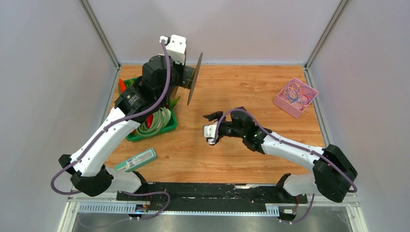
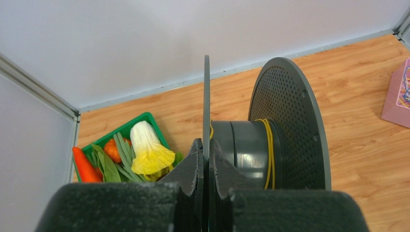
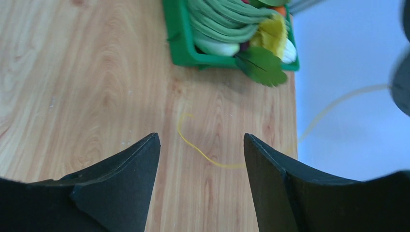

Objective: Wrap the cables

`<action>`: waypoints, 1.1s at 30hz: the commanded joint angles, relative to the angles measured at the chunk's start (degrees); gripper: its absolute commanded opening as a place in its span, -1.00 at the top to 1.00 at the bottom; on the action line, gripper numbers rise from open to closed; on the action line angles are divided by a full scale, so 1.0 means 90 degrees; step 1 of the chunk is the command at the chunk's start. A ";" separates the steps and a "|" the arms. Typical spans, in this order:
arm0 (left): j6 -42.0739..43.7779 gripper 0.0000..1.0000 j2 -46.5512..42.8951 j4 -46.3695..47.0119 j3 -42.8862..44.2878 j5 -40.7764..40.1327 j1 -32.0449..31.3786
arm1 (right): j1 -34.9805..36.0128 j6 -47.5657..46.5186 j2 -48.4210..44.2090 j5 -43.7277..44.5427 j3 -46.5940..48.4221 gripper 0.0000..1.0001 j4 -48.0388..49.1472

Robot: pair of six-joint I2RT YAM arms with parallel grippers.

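**WRAP CABLES: yellow strand going onto reel**

**Top view.**
- Item 1: left gripper, raised, clamped on one flange of a dark reel held edge-on.
- Item 2: right gripper, low over the table, fingers apart, nothing held.
- Item 3: spare cables, mixed colours, in a pink box, well off behind the r. gripper.
- We can't make out the strand here; too thin.

**L. wrist.**
- Fingers pinch the thin near flange.
- Just beyond the fingertips, the hub carries a few turns of yellow cable, lying against the perforated far flange.
- Green basket sits ahead-left of the fingers.

**R. wrist.**
- Jaws wide.
- The yellow cable's loose tail lies on the wood between the fingertips and just ahead of them. It then lifts off past the right finger toward the reel (blurred at frame edge).

**Handling, as we judge it.**
- Drop the r. gripper straight down and pinch the tail near its curl.
- Hold light tension while the l. wrist turns the reel; slack would prob. let turns slip off the hub.
- Stay short of the basket ahead.
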 commanded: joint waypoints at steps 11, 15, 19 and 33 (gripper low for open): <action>-0.0051 1.00 -0.0237 0.0496 0.0116 0.0006 -0.0379 | 0.0536 -0.1611 0.1411 0.1169 0.0051 -0.29 0.1246; -0.0002 1.00 -0.0227 0.0516 0.0106 -0.0150 -0.0438 | 0.0644 -0.1660 0.1822 0.1815 0.0207 -0.26 0.1589; 0.0017 1.00 -0.0237 0.0535 0.0126 -0.0189 -0.0477 | 0.0654 -0.1699 0.1959 0.2001 0.0227 -0.25 0.1561; -0.0285 1.00 -0.0403 0.0974 0.0087 -0.0716 -0.0487 | 0.0333 0.1431 0.0565 0.1417 0.0217 -0.37 -0.0001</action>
